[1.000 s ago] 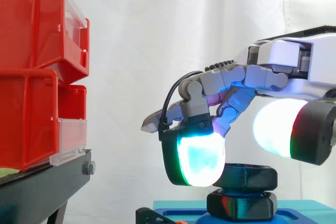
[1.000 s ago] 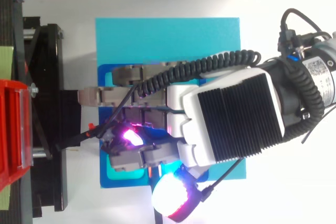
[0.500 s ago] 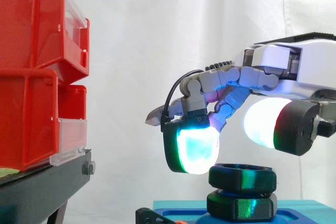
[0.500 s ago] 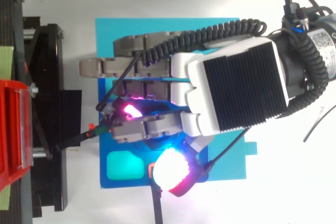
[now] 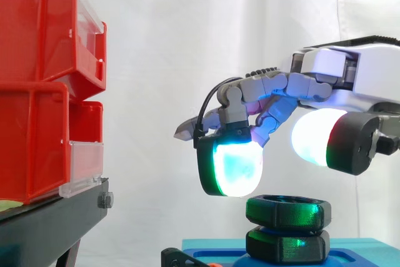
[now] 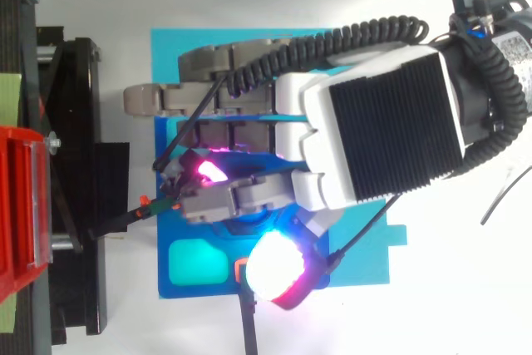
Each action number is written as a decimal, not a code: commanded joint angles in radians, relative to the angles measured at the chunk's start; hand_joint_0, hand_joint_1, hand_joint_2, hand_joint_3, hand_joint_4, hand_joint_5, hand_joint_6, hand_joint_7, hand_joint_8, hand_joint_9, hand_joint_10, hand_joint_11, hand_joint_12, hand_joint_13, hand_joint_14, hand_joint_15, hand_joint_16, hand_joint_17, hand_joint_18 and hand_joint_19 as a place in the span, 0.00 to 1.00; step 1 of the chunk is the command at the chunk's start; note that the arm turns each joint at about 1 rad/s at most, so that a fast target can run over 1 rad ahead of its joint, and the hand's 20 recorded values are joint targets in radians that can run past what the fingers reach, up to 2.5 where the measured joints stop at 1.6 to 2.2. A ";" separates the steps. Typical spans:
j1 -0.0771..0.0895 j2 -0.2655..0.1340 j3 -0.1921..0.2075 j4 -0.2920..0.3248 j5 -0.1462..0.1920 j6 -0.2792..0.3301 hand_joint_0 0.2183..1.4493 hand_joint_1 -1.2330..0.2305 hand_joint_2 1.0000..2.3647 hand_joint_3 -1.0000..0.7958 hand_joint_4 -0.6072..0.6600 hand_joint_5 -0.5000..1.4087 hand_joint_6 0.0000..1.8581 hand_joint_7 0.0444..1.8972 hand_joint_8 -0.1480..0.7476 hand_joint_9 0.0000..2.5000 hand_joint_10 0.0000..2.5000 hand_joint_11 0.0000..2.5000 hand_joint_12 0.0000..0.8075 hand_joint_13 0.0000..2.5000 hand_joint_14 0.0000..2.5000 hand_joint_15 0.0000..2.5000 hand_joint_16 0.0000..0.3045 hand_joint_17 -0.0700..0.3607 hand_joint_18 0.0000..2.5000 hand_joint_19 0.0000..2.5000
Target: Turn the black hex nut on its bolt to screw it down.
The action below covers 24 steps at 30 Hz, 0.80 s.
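Note:
The black hex nut (image 5: 287, 212) sits on its bolt above a second black hex piece (image 5: 287, 246), both rising from the blue board (image 6: 266, 51). My hand (image 5: 350, 76) hovers just above the nut and does not touch it. One bent finger's glowing pad (image 5: 236, 167) hangs over the nut's left edge. The thumb's white pad (image 5: 312, 145) floats up and to the right of it. In the top view my hand (image 6: 382, 122) covers the nut, with other fingers stretched out straight to the left. The hand is open and holds nothing.
Red bins (image 5: 37, 85) stack on a black stand (image 5: 50, 229) at the left, close to the fingertips. From above, the stand (image 6: 75, 172) borders the blue board's left edge. A light teal recess (image 6: 198, 263) lies at the board's near corner.
The finger and thumb pads, which were a little lower a second ago, have risen. The hand has shifted slightly towards the board's far side.

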<state>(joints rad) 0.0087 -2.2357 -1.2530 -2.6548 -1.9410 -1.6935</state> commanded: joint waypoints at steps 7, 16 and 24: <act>0.033 -0.001 0.000 0.016 0.011 0.000 0.23 0.76 0.00 0.28 0.61 0.26 0.27 0.70 0.40 0.38 0.00 0.00 0.40 0.21 0.00 0.00 0.16 0.41 0.22 0.23; 0.065 -0.001 0.000 0.007 0.042 0.002 0.23 0.76 0.00 0.28 0.63 0.25 0.27 0.63 0.40 0.38 0.00 0.00 0.40 0.20 0.00 0.00 0.16 0.41 0.22 0.23; 0.073 -0.001 -0.026 0.015 0.068 0.002 0.23 0.75 0.00 0.28 0.64 0.25 0.27 0.62 0.40 0.38 0.00 0.00 0.40 0.20 0.00 0.00 0.16 0.41 0.22 0.23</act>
<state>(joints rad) 0.0825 -2.2362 -1.2731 -2.6432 -1.8787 -1.6931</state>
